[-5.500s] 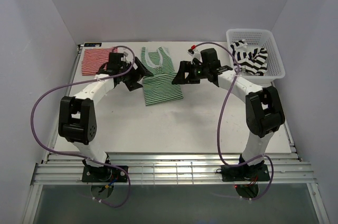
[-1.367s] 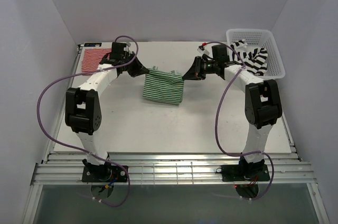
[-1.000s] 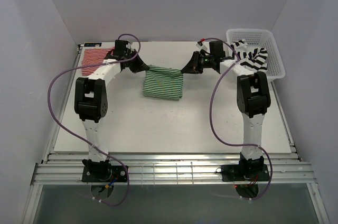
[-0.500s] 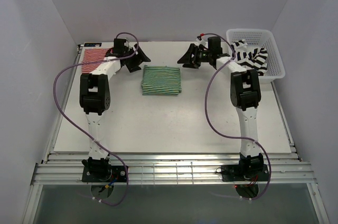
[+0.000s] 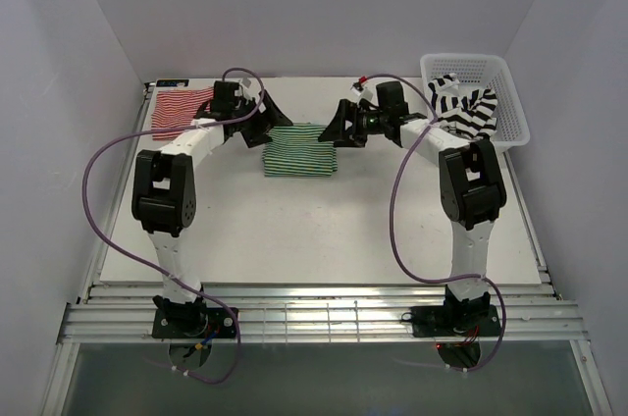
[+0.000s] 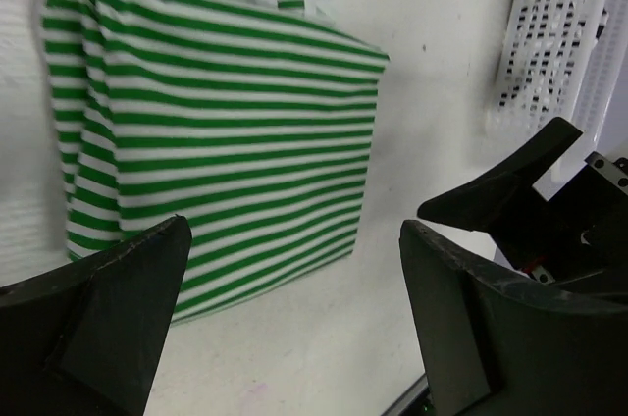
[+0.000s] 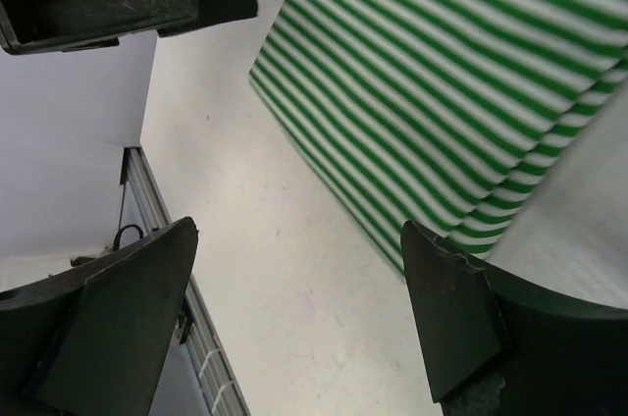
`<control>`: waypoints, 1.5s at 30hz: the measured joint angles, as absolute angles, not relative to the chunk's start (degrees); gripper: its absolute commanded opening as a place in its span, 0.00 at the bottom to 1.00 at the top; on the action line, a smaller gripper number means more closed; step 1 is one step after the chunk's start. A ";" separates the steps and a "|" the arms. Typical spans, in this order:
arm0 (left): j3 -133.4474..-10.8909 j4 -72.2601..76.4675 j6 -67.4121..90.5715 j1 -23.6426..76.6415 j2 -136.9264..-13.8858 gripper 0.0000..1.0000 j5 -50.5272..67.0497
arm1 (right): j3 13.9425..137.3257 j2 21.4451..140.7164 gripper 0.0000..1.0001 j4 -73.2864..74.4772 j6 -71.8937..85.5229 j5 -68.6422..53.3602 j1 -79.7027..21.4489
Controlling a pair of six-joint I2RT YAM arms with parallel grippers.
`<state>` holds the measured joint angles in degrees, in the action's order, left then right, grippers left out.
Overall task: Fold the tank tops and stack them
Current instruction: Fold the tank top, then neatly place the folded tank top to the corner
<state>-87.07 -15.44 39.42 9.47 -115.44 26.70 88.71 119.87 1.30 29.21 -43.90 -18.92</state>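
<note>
Lying flat on the white table (image 5: 324, 230), a green-and-white striped tank top (image 5: 300, 149) is seen folded into a tidy rectangle, toward the far middle of the surface. It is flanked by two robot arms reaching in from the near edge.

The left claw (image 5: 271, 125) is held at the far left corner of the folded top. In the left wrist view its two black fingers (image 6: 108, 308) are spread wide apart, with nothing gripped between them, and the striped cloth and bare table are seen through the gap.

The right claw (image 5: 333, 128) is held at the far right corner of the same top. It too is spread open and empty, and the cloth's edge is seen between its fingers in the right wrist view. Neither claw touches the cloth.

A red-and-white striped tank top (image 5: 180, 108) is laid flat at the far left corner of the table, behind the left arm. A black-and-white striped tank top (image 5: 469, 107) is heaped in a white plastic lattice basket (image 5: 471, 63) at the far right corner.
</note>
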 measured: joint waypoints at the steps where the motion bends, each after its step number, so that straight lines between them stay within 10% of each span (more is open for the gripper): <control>1: -85.54 -15.11 39.68 10.02 -114.63 0.98 27.24 | 86.85 118.72 0.90 0.89 29.23 -43.92 -19.68; 29: -75.68 -14.74 38.85 10.66 -114.13 0.98 28.97 | 80.95 124.16 0.90 -4.60 30.46 -46.26 -22.85; 45: -96.95 -30.44 20.80 10.61 -122.43 0.98 20.29 | 71.37 103.42 0.90 4.45 16.49 -42.63 -22.83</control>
